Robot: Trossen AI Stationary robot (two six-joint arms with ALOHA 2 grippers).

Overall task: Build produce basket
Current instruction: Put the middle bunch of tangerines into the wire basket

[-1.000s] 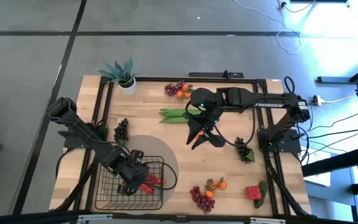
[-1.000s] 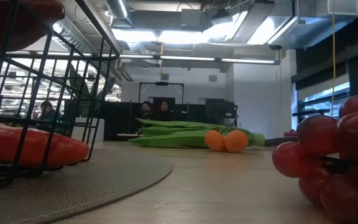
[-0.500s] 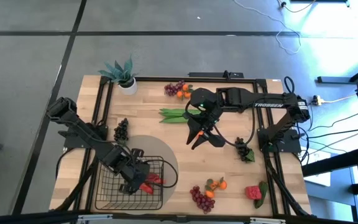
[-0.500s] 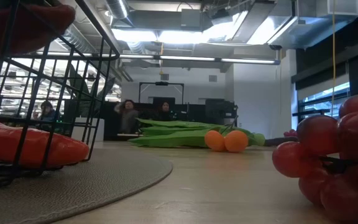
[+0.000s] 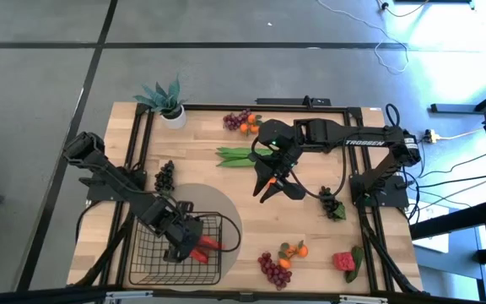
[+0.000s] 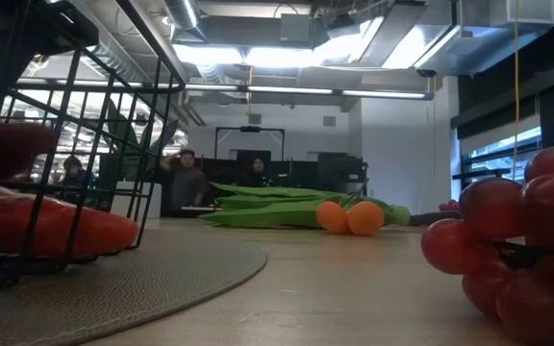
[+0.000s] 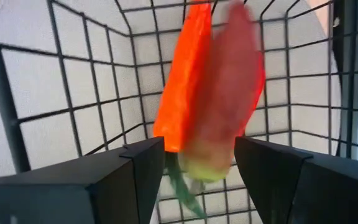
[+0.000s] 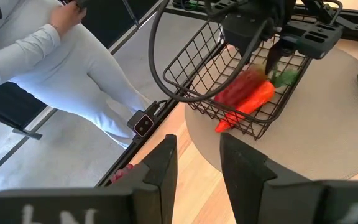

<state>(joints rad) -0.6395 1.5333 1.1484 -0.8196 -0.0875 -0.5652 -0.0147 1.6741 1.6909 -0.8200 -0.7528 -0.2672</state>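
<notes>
since a second ago the left gripper (image 5: 184, 245) has been spreading its fingers, and a red pepper (image 7: 229, 106) is dropping beside the orange carrot (image 7: 185, 81) in the basket (image 5: 154, 253) by the bench's near left corner. farther off, the right gripper (image 5: 268, 187) is hovering mid-bench, fingers slightly parted, gripping nothing; its arm is reading "trossen" (image 5: 363, 143).

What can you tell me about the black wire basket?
The basket is a dark, rectangular cage of thin wire in a square grid, open at the top. It stands upright on the grey round mat at the table's front left. Inside lie an orange carrot and a red pepper. The left gripper hangs over it, fingers open.
</notes>
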